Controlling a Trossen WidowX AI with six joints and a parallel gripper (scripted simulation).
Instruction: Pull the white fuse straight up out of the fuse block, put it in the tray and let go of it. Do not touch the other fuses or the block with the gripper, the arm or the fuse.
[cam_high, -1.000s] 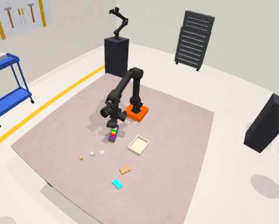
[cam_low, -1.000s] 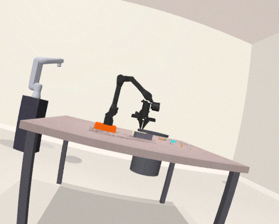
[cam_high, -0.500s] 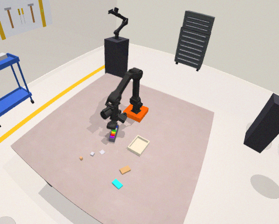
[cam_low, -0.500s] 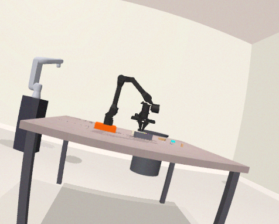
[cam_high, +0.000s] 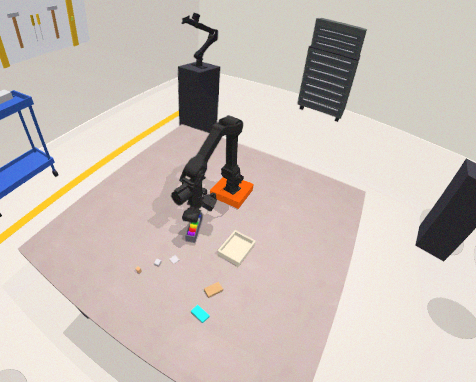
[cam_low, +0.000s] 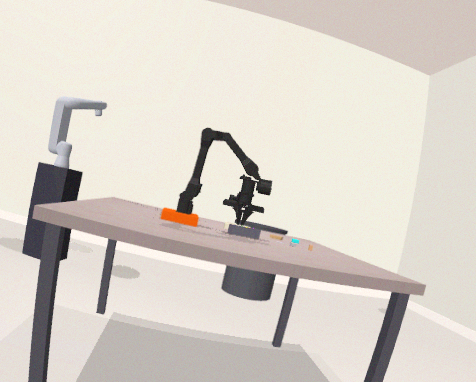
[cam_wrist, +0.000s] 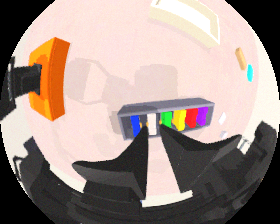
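Note:
The dark fuse block (cam_high: 191, 238) (cam_low: 244, 232) (cam_wrist: 150, 107) stands on the table. The white fuse (cam_wrist: 151, 123) stands in it between the blue fuse (cam_wrist: 135, 125) and the green fuse (cam_wrist: 166, 119); in the top view the arm hides it. My gripper (cam_low: 241, 223) (cam_wrist: 153, 128) points down just above the block, slightly open, with nothing held. In the wrist view its tips appear one on each side of the white fuse's near end; their exact height over it is unclear. The cream tray (cam_high: 228, 258) (cam_wrist: 170, 21) is beside the block, with no fuse in it.
Yellow (cam_wrist: 179, 120), red (cam_wrist: 191, 119) and purple (cam_wrist: 202, 116) fuses stand beyond the green one. A tan block (cam_high: 213, 290), a cyan block (cam_high: 200, 314), two small pale pieces and a small orange cube (cam_high: 138, 270) lie farther out. The orange base (cam_high: 240, 198) is behind.

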